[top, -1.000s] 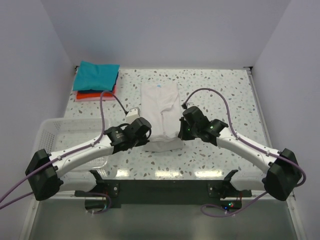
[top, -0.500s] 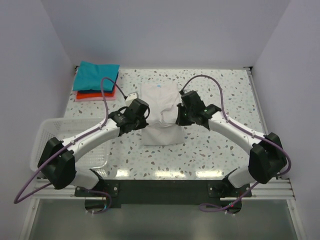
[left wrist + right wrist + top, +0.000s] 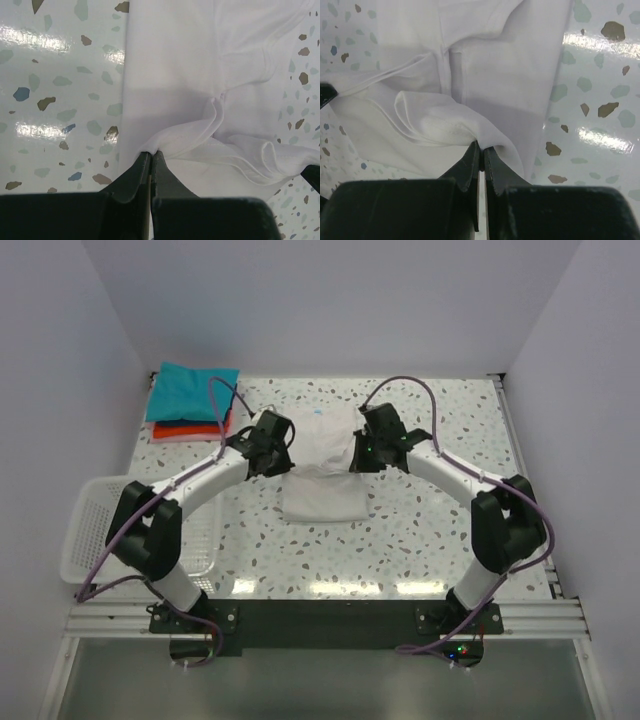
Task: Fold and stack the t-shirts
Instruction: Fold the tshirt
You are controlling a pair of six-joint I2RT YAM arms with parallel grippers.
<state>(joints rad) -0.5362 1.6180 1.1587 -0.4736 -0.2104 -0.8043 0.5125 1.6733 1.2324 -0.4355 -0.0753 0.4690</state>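
White t-shirt point(image 3: 320, 498) is lying centre frame, part-folded. Teal t-shirt point(image 3: 192, 390) is sitting on red-orange t-shirt point(image 3: 185, 430), upper left. Left gripper point(image 3: 151, 154) and right gripper point(image 3: 481, 149) are each pinching the white edge, jaws closed. Risk: thin cloth slipping free, skewing the fold.

No text, number or brand can be read anywhere; the small bluish mark point(image 3: 318, 412) on the white t-shirt point(image 3: 320, 495) is too faint.

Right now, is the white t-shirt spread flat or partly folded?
Partly folded: the white t-shirt doubles over itself, its edge pinched by the left gripper and right gripper.
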